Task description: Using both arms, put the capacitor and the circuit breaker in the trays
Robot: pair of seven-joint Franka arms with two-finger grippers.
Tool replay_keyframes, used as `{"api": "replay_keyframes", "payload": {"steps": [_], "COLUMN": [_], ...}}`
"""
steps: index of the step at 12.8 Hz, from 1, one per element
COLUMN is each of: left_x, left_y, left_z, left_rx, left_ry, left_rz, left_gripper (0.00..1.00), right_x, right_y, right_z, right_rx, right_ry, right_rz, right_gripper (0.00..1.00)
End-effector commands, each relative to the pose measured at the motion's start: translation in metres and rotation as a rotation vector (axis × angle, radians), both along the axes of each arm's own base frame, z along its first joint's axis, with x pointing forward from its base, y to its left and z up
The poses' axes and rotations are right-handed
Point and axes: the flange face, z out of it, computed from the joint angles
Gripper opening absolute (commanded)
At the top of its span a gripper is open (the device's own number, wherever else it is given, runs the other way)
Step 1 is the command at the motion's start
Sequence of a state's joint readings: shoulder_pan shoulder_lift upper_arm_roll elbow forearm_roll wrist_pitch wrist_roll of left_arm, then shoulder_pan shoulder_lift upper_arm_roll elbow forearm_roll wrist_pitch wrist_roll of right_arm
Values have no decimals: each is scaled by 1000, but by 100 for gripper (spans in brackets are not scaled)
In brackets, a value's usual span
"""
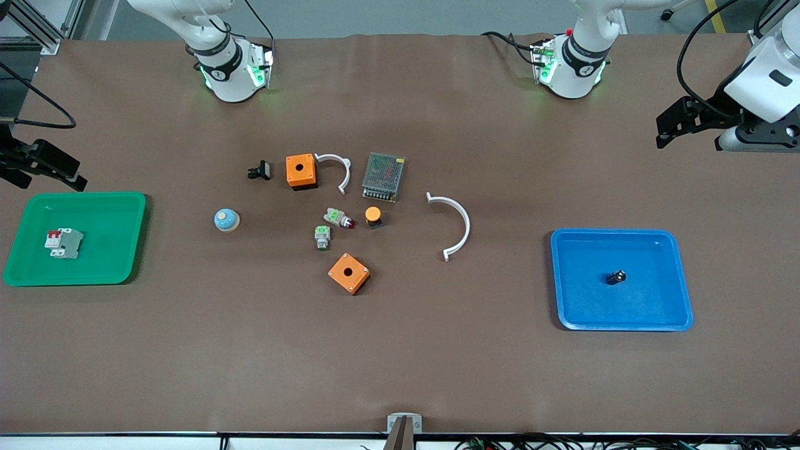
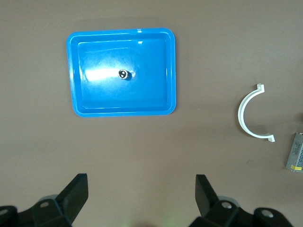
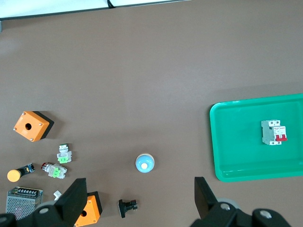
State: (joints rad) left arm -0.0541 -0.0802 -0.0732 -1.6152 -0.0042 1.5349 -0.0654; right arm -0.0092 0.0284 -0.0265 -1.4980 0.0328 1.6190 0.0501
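The capacitor (image 1: 616,277), a tiny black cylinder, lies in the blue tray (image 1: 675,312) at the left arm's end of the table; it also shows in the left wrist view (image 2: 124,74). The circuit breaker (image 1: 62,243), white-grey with red levers, lies in the green tray (image 1: 119,206) at the right arm's end; it also shows in the right wrist view (image 3: 274,132). My left gripper (image 1: 672,128) (image 2: 142,194) is open and empty, raised over bare table beside the blue tray. My right gripper (image 1: 44,170) (image 3: 140,198) is open and empty, raised beside the green tray.
In the middle of the table lie two orange boxes (image 1: 300,171) (image 1: 349,273), a metal mesh power supply (image 1: 383,177), two white arcs (image 1: 454,224) (image 1: 336,169), a blue-domed button (image 1: 225,220), a black clip part (image 1: 259,170), two green-topped parts (image 1: 322,237) and an orange-capped button (image 1: 373,216).
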Motion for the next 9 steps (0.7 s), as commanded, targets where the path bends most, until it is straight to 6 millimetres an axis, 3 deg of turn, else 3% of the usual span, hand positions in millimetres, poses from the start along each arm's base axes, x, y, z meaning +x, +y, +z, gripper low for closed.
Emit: {"api": "replay_keyframes", "payload": {"steps": [1,9], "left_x": [-5,3], "left_y": [1,2], "left_z": [8,16], "left_rx": [-22,-12], "left_ry": [-22,-37], "left_rz": [-12,-2], "left_gripper": [100,100], "right_x": [2,2], "right_y": [-1,-2], "right_z": [5,6], "right_rx": [-15,-17], "right_ry": [-4,-7], "right_rz": [1,-1], "right_gripper": [100,100]}}
